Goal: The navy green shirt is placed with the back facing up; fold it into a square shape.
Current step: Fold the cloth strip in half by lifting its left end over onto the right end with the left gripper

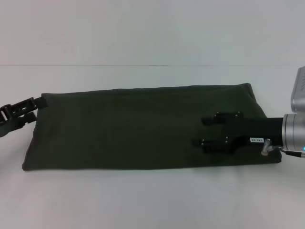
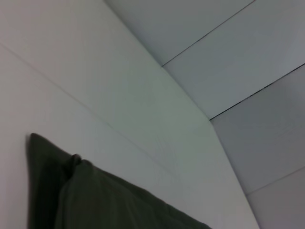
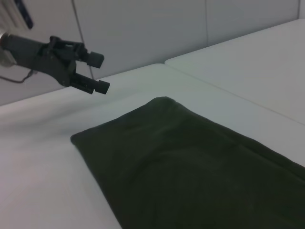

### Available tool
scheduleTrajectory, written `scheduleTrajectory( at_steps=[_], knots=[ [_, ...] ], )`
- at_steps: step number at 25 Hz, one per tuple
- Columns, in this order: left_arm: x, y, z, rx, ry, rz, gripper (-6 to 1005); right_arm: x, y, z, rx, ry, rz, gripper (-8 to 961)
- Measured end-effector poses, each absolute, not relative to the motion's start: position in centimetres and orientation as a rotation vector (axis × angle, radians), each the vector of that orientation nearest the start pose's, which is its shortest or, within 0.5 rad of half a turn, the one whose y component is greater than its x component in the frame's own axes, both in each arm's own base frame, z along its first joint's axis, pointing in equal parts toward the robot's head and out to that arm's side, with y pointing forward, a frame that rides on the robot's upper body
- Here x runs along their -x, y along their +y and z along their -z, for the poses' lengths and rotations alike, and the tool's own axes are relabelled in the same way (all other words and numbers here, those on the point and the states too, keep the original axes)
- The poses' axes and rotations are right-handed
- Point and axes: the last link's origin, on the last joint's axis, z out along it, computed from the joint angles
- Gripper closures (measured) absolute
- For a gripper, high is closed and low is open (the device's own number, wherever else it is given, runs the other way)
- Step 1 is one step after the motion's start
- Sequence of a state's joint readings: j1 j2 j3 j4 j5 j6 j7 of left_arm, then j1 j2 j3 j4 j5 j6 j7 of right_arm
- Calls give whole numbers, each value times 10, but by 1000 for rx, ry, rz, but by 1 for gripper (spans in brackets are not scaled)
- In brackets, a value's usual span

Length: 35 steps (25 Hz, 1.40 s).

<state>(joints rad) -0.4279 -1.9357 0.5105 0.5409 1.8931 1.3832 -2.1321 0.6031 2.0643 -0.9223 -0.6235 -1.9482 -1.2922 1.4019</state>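
Note:
The navy green shirt [image 1: 133, 129] lies on the white table [image 1: 152, 200] as a long, flat, folded band, plain side up. It also shows in the left wrist view [image 2: 95, 200] and the right wrist view [image 3: 190, 167]. My right gripper [image 1: 199, 131] is over the shirt's right part with its fingers pointing left, open and holding nothing. My left gripper [image 1: 34, 109] is just off the shirt's far left corner, open and empty. It shows in the right wrist view [image 3: 100, 72] hovering a little above the table beyond that corner.
The table top is made of white panels with thin seams [image 2: 228, 107]. A pale wall [image 1: 152, 28] stands behind the table's far edge. White table surface surrounds the shirt on all sides.

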Motion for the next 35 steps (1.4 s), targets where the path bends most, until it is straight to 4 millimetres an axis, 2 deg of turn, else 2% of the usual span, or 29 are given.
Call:
scheduleTrajectory(
  at_steps=[6,17,35],
  knots=[
    [358,333,-82,1826,-1859,807,140,-249,361,32,2754,465,-433,152],
    [364,353,-73,1742,-1867,669,139,-252,356,38,2777,433,-393,148],
    [369,357,-62,1717,-1819,602,139,-256,353,38,2773,426,-395,151]
  ],
)
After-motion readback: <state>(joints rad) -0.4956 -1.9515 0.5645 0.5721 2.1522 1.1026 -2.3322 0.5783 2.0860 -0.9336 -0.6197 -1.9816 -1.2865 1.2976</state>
